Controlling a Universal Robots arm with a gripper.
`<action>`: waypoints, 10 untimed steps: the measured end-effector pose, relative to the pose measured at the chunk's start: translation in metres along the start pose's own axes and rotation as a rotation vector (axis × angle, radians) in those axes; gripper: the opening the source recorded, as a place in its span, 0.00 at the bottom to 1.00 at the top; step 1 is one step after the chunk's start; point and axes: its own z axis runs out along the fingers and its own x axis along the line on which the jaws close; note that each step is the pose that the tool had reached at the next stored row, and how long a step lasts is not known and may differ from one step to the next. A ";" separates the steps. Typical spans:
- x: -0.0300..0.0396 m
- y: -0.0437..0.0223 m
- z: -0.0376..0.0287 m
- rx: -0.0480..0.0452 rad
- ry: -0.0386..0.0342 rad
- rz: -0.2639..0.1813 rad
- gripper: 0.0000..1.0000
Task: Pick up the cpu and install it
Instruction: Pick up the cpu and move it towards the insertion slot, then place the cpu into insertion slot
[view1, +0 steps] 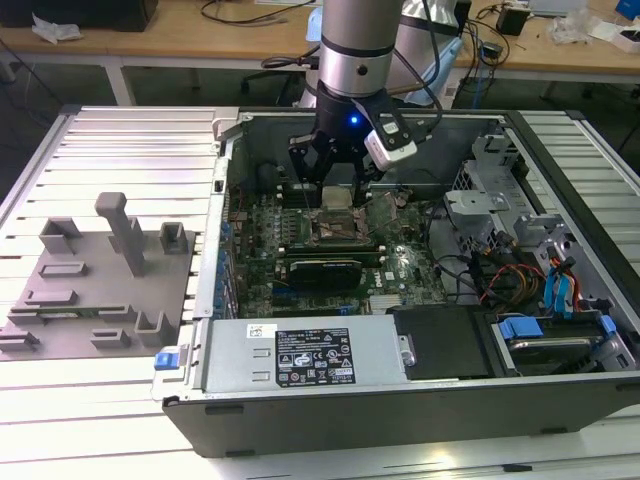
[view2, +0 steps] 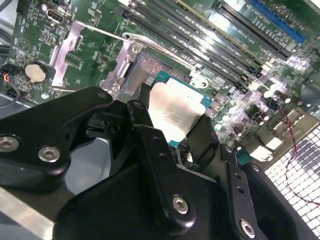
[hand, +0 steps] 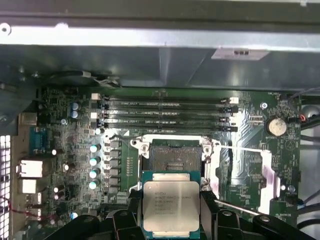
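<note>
Gripper (hand: 171, 222) pinched cpu (hand: 171, 202) by its edges, flat, raised near open socket (hand: 172, 159), prob. to align w/ pins.

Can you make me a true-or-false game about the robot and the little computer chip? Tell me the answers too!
1. The gripper is holding the cpu between its fingers. True.
2. The cpu is already sitting in its socket. False: the socket is bare and open, and the cpu is in the gripper, just off to one side of it.
3. The computer case is open, so you can see inside. True.
4. The grey plastic fixture is inside the case. False: it lies outside the case, on the exterior view's left.
5. A round coin battery sits on the motherboard. True.
</note>
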 end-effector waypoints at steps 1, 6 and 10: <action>0.0000 0.0011 0.0002 -0.0001 0.0000 0.000 0.55; -0.0001 0.0028 0.0007 0.0000 0.0000 0.000 0.55; -0.0003 0.0028 0.0006 0.0000 0.0000 0.000 0.55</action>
